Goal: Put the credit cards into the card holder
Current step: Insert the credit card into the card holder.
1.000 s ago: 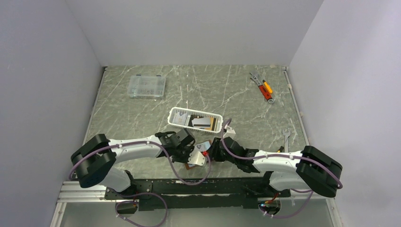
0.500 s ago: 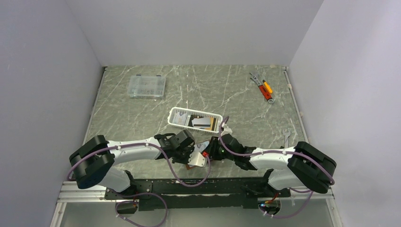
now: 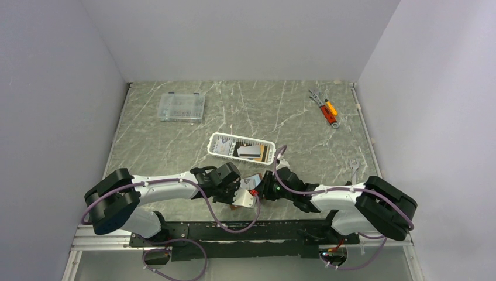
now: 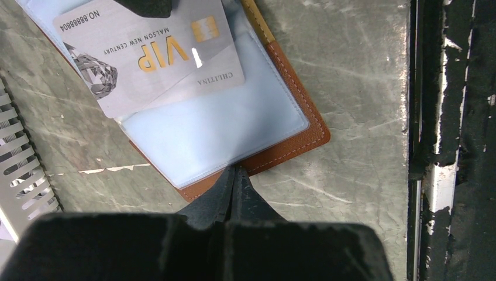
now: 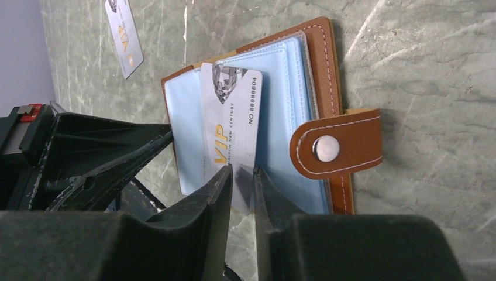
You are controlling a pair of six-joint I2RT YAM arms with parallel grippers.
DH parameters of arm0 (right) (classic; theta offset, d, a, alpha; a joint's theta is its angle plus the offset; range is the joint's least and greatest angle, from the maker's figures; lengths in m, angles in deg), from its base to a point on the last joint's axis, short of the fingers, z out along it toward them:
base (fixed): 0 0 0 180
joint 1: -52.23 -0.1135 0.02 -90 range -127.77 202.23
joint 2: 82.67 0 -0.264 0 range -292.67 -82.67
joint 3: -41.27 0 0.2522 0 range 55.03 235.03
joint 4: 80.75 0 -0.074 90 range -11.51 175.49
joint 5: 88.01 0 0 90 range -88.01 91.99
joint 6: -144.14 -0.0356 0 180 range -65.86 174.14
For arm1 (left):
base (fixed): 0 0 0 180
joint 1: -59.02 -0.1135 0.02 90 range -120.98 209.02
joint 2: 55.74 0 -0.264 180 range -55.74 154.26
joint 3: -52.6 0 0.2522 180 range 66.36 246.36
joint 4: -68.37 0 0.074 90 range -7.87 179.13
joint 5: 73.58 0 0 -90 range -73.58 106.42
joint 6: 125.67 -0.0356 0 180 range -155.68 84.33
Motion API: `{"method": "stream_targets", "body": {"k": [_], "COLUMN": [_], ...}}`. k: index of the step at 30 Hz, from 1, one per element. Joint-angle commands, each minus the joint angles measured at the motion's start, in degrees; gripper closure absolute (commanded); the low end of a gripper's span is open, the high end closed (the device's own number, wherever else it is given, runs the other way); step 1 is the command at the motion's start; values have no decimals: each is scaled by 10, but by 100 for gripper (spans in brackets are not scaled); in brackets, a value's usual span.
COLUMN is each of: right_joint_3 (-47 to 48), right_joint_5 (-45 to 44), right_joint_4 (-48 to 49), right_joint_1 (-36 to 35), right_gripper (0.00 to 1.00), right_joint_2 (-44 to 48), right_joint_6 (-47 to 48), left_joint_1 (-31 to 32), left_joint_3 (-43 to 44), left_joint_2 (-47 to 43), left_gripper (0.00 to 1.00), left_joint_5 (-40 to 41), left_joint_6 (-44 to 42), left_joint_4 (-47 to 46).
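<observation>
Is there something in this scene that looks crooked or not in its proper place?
Yes. The silver VIP card lies slanted across the open card holder, not square with its pale blue sleeve. A second VIP card lies alone on the table, apart from the holder.

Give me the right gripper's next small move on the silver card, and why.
Probably push the silver VIP card deeper into the pale blue sleeve of the card holder. The right gripper sits over the card's near end, jaws slightly apart; the card lies askew on the holder, and the shut left gripper presses the holder's edge.
</observation>
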Motion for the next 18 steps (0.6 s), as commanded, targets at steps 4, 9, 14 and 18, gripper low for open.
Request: {"method": "stream_targets", "body": {"k": [4,9,14,18], "right_joint_3": [15,3,14,51], "right_joint_5": [19,26,56,95], "right_joint_4": [27,30,-15,-62], "right_joint_1": [4,16,40,50], "right_gripper": [89,100,100,100], "right_joint_2": [-34,-26,-7,-36], "right_joint_6": [-5,-3,37,81], "left_joint_1": [6,6,6,6], "left_joint_3": [-7,-10,-7,-3], "left_joint_2": [-8,-8,-6,-3], "left_gripper": [100,100,100,100], "left_joint_5": [7,12,12,12], "left_joint_6": [5,2,1,2], "left_joint_4": [-8,-9,-9,-6]}}
